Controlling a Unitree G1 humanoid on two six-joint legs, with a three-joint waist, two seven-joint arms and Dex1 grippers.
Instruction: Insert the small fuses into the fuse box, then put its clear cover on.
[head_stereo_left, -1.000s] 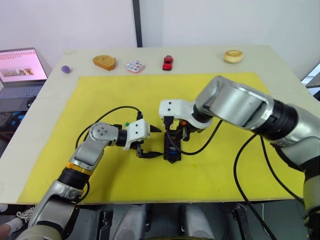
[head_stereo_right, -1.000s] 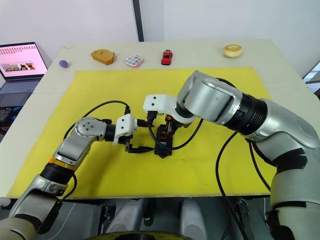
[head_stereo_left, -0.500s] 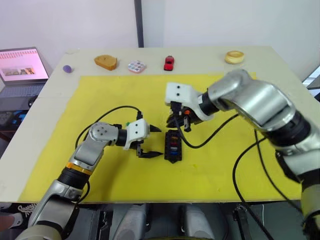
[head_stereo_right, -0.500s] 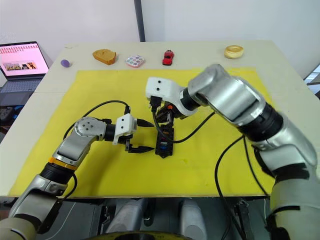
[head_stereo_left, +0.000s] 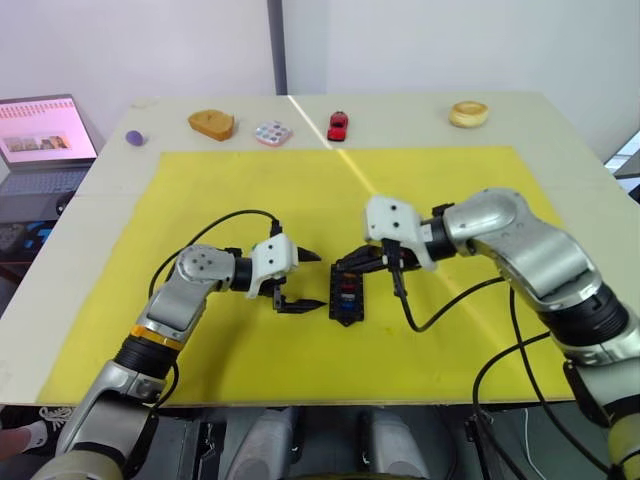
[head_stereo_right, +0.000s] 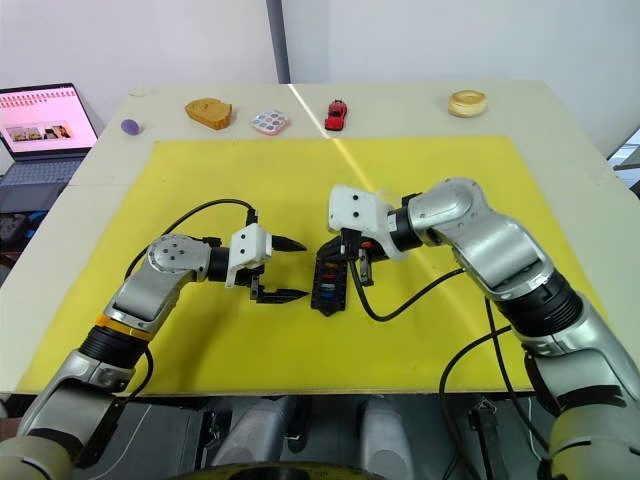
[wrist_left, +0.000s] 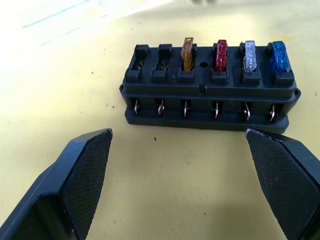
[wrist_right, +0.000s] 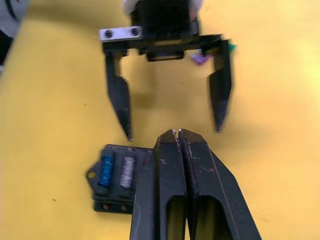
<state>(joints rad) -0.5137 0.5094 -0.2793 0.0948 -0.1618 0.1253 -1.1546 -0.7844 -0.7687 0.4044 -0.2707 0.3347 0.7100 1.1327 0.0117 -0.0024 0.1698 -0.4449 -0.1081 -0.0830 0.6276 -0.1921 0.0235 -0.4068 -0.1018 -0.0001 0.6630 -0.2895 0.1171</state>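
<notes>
**Fuse box set between the two grippers, long axis running toward the mat's near edge**

The fuse box (head_stereo_left: 346, 292) was placed on the yellow mat (head_stereo_left: 200, 180), nearer its front edge than its far one. The left gripper (head_stereo_left: 305, 279) was held spread wide just to the box's left, fingers pointed at its long side. The right gripper (head_stereo_right: 357, 268) was kept pinched together with nothing between, at the box's far end. Amber, red, clear and blue fuses (wrist_left: 220, 53) were seen seated in one row; two slots there were left unfilled.
</notes>
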